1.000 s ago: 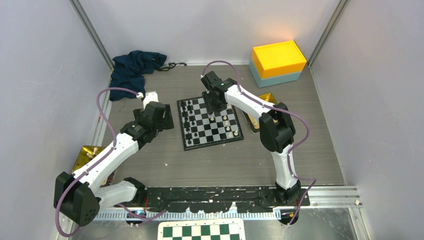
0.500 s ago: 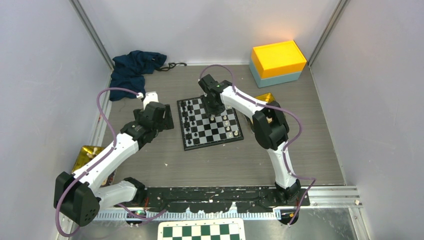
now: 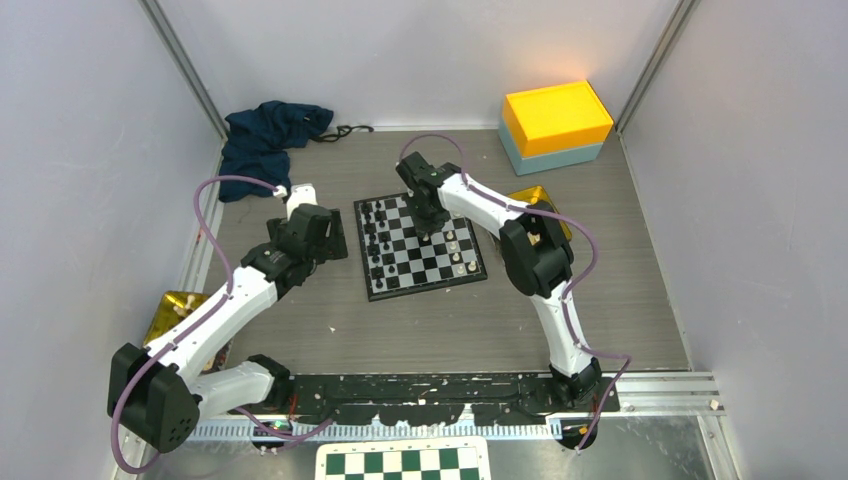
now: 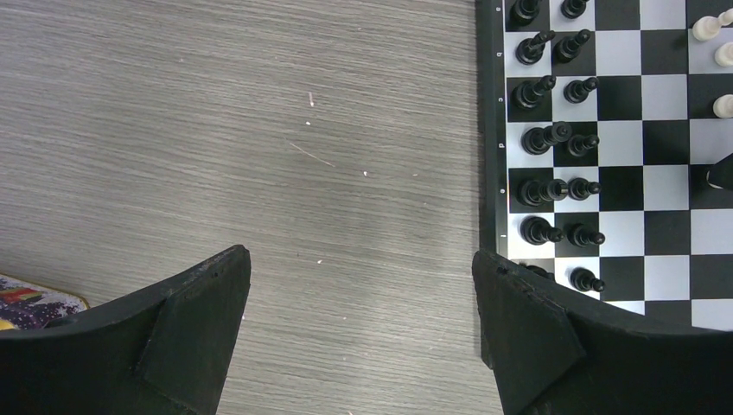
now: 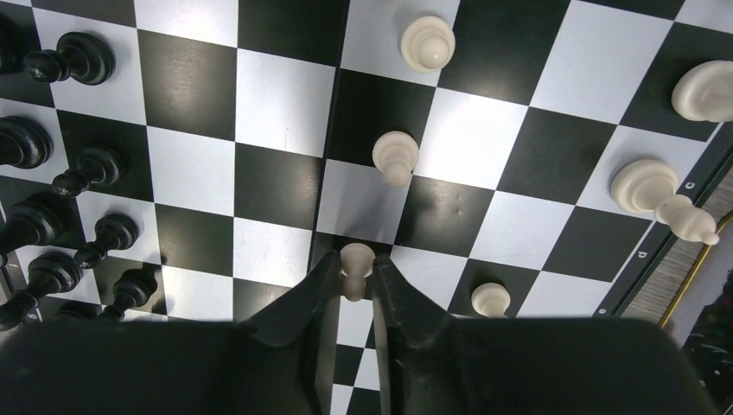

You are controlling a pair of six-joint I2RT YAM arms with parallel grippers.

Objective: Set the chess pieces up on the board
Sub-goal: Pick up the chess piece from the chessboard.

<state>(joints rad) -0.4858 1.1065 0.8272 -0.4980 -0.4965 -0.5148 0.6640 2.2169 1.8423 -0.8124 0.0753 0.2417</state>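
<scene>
Near the middle of the board point(image 5: 186, 82), toward its white side, a white pawn point(image 5: 355, 256) sits pinched between my right gripper's point(image 5: 356, 277) narrow-set fingers. I'd lift straight up, clear the neighbouring pawns point(image 5: 396, 156), then seat it squarely on its home square. Off the board's black-side edge, my left gripper point(image 4: 363, 346) hangs wide, holding nothing.

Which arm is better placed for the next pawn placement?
Right: the right end effector is pinching a cream pawn over the board; the left end effector hangs open above the table beside it.
</scene>
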